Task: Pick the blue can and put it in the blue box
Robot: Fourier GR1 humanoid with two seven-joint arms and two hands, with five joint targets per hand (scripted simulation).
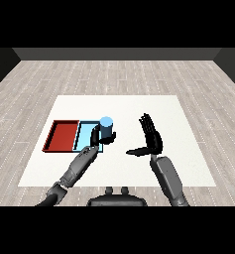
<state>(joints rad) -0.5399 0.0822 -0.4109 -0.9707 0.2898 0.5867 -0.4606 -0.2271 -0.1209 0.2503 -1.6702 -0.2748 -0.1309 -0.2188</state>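
My left hand (pixel 96 137) is curled round the blue can (pixel 106 130), fingers wrapping its lower body from the left side while the pale blue top of the can stands clear above them. The can is upright. It sits at the right-hand edge of the light blue tray (pixel 84 133), over the tray's far right corner; I cannot tell whether its base touches the tray or hangs just above it. The red tray (pixel 61 135) lies just to the left of the blue one, the two side by side on the white table (pixel 119 106). My left forearm (pixel 78 166) runs up from the lower left to the can. My right hand (pixel 149 136) is well to the right of the can, apart from it, fingers straight and pointing away from me, thumb spread out to the left, holding nothing
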